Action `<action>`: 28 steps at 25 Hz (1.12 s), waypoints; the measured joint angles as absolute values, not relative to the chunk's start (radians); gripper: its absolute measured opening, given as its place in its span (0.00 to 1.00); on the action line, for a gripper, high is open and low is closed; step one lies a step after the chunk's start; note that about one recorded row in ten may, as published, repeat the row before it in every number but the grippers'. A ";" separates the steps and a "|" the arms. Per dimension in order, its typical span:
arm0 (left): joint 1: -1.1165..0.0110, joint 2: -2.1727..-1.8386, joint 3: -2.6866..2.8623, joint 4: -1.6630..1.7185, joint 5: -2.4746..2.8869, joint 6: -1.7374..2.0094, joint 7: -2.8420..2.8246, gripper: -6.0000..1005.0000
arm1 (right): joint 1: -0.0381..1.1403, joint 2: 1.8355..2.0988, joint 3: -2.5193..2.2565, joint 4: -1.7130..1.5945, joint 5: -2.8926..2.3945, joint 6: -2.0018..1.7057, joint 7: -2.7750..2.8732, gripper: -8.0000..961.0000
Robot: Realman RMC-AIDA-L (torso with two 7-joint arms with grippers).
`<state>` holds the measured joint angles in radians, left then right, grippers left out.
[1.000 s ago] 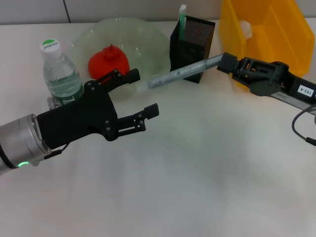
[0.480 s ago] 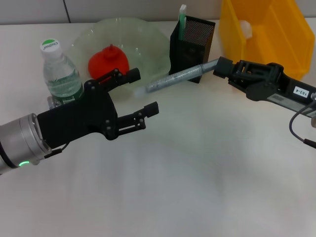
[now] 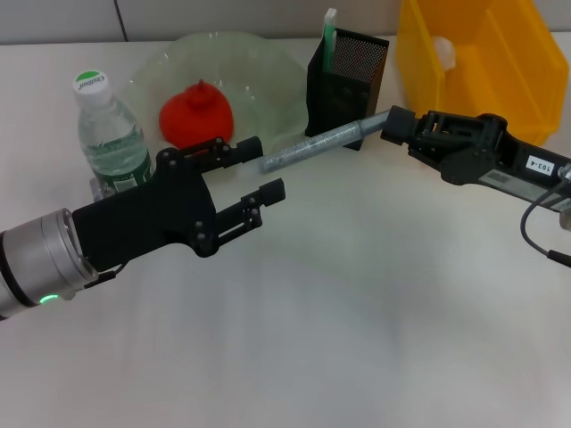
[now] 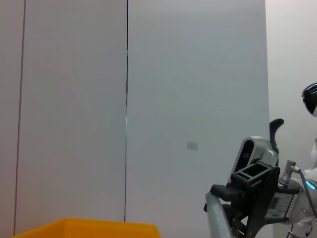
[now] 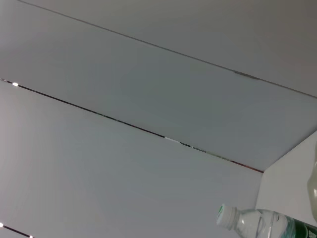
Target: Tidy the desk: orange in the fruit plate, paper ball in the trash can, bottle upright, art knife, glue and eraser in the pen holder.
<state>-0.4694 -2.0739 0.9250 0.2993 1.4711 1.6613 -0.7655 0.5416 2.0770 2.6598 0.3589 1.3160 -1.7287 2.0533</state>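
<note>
Left gripper point(image 3: 256, 169): nearest, above the desk point(image 3: 357, 312), fingers spread, a grey stick's free tip between them. Bottle point(image 3: 107, 134): upright, just behind its wrist. Orange point(image 3: 196, 114): in the fruit plate point(image 3: 268, 71), just behind its back finger. Right gripper point(image 3: 399, 125): clamped on the other end of the grey stick point(image 3: 317, 143), which slants toward the left gripper. Pen holder point(image 3: 352, 80): behind the stick, holding a green-white stick point(image 3: 329, 36). Trash can point(image 3: 482, 53): behind the right gripper.

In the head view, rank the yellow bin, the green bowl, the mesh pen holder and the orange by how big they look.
1. Green bowl and yellow bin: about alike, and the bin is cut off by the frame, so unranked.
2. Pen holder.
3. Orange, close to the holder in apparent size.
</note>
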 joint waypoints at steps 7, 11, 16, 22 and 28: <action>-0.472 -2.074 0.925 0.299 1.471 1.661 -0.765 0.51 | 0.545 2.077 2.654 0.359 1.314 -1.729 2.056 0.15; -0.475 -2.074 0.925 0.299 1.472 1.661 -0.765 0.48 | 0.550 2.077 2.642 0.359 1.314 -1.727 2.058 0.15; -0.477 -2.074 0.925 0.299 1.473 1.661 -0.766 0.44 | 0.552 2.077 2.635 0.359 1.313 -1.725 2.058 0.15; -0.478 -2.074 0.925 0.299 1.475 1.661 -0.768 0.42 | 0.552 2.077 2.635 0.359 1.313 -1.724 2.062 0.15; -0.481 -2.074 0.925 0.288 1.477 1.661 -0.765 0.42 | 0.552 2.076 2.635 0.361 1.314 -1.724 2.065 0.15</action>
